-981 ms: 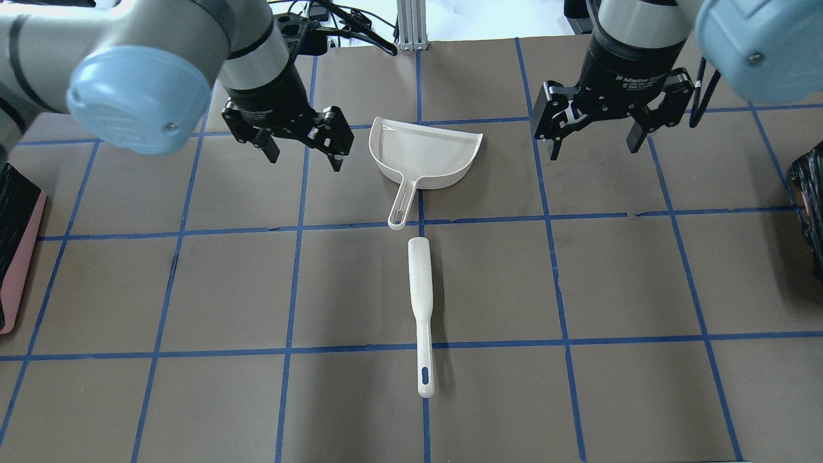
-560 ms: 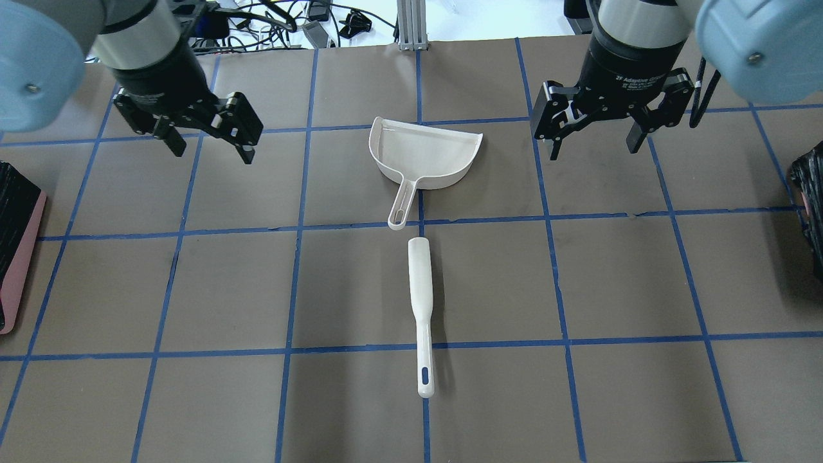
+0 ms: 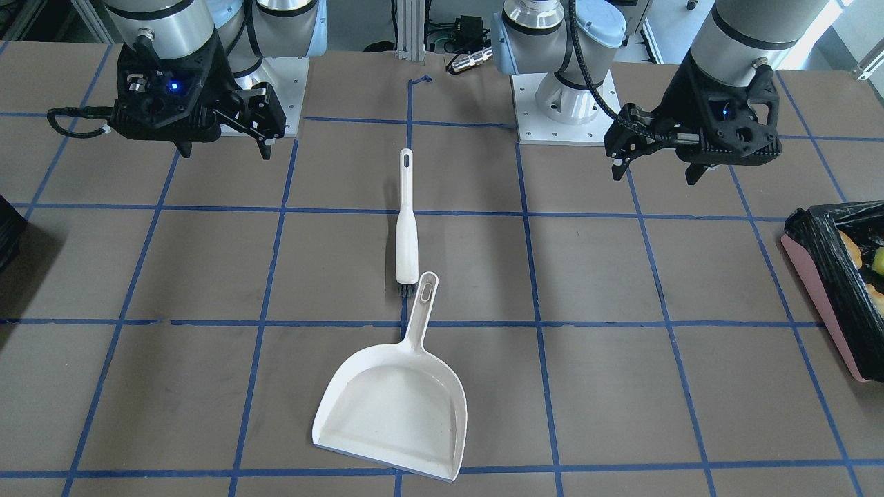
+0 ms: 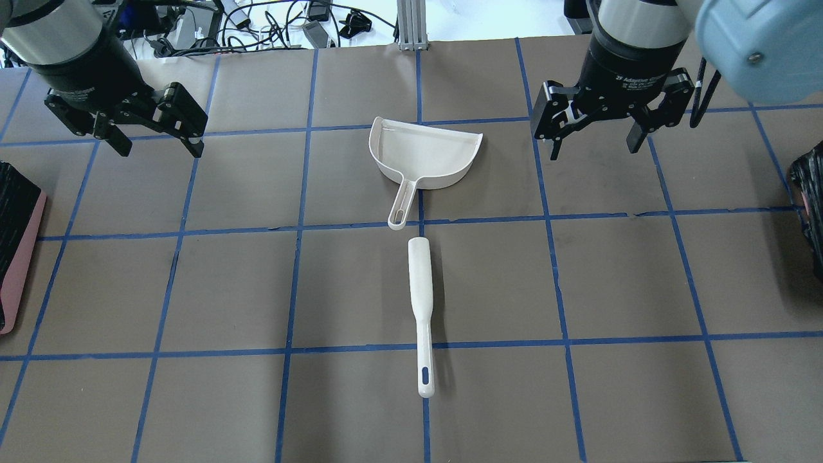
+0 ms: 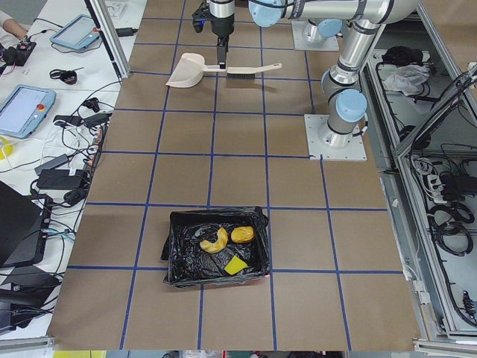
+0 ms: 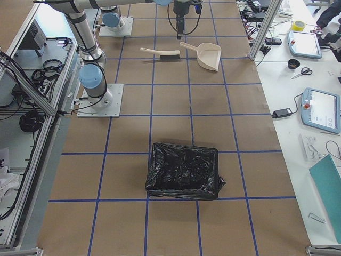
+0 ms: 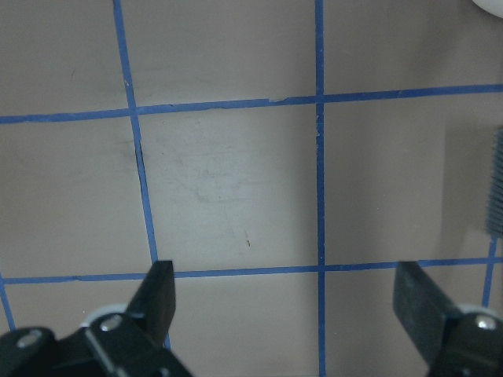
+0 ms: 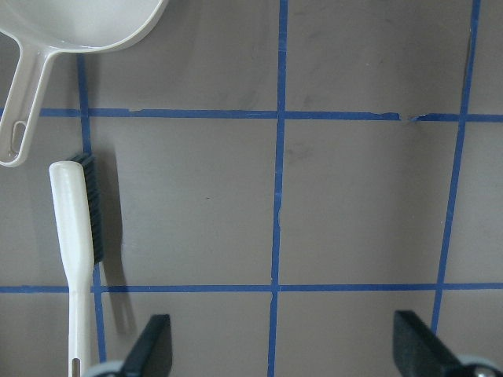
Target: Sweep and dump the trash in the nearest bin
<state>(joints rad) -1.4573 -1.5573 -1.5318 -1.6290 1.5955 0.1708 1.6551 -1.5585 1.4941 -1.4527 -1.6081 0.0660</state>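
Note:
The trash lies inside the pink-sided bin (image 5: 179, 250) lined with black plastic: an orange-brown lump (image 5: 242, 234), a yellow wedge (image 5: 236, 264) and a cream crescent (image 5: 215, 241). The bin also shows at the table's left end in the overhead view (image 4: 19, 251) and in the front view (image 3: 818, 276). My left gripper (image 4: 159, 146) is open and empty above the far-left table; it also shows in the front view (image 3: 656, 174) and the left wrist view (image 7: 287, 302). My right gripper (image 4: 593, 149) is open and empty, right of the dustpan, and shows in the right wrist view (image 8: 279, 345).
A white dustpan (image 4: 424, 151) lies empty at the table's far middle, its handle pointing toward me. A white brush (image 4: 421, 302) lies in line with that handle, nearer me. A dark bag-covered object (image 4: 811, 212) stands at the table's right end.
My left gripper has moved left, away from the dustpan to the far-left part of the table, still open. The right gripper, dustpan and brush have not moved.

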